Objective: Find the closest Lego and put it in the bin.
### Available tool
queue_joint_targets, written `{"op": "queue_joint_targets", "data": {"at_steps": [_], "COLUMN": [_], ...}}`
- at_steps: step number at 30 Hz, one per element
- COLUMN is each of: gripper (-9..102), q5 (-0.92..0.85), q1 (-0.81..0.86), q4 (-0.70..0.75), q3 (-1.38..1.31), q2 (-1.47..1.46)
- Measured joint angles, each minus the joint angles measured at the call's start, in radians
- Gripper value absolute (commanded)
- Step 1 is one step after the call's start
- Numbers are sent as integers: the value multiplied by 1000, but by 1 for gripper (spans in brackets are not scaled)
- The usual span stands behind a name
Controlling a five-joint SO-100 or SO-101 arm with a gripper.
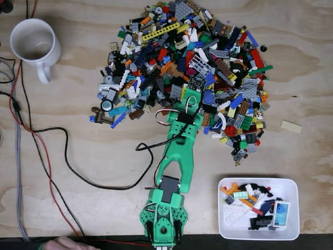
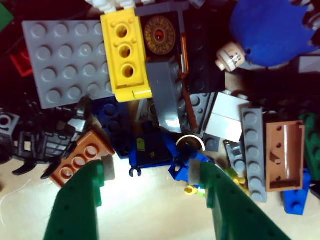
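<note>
A big heap of mixed Lego pieces (image 1: pixel 192 67) covers the upper middle of the wooden table in the fixed view. My green gripper (image 1: pixel 191 104) reaches into the heap's near edge. In the wrist view the gripper (image 2: pixel 150 175) is open, its green fingers (image 2: pixel 75 205) spread over bare wood. Just ahead of the gap lies a dark blue piece (image 2: pixel 150 150), with a brown brick (image 2: pixel 80 157) to its left. Nothing is held. The bin (image 1: pixel 286 190), a white low tray, sits at the lower right with several pieces in it.
A white mug (image 1: pixel 34 44) stands at the upper left. Cables (image 1: pixel 65 151) trail across the left side of the table. A hand (image 1: pixel 67 243) shows at the bottom edge. A loose beige piece (image 1: pixel 291 126) lies right of the heap. A yellow brick (image 2: pixel 125 55) and grey plate (image 2: pixel 65 60) lie deeper in.
</note>
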Motion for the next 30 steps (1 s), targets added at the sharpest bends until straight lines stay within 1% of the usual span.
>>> {"op": "queue_joint_targets", "data": {"at_steps": [11, 22, 30], "gripper": [19, 17, 10], "q5": [-11, -9, -8], "q1": [0, -29, -29], "q4": [2, 17, 46], "q3": [-2, -83, -83], "q2": [-35, -84, -86]}}
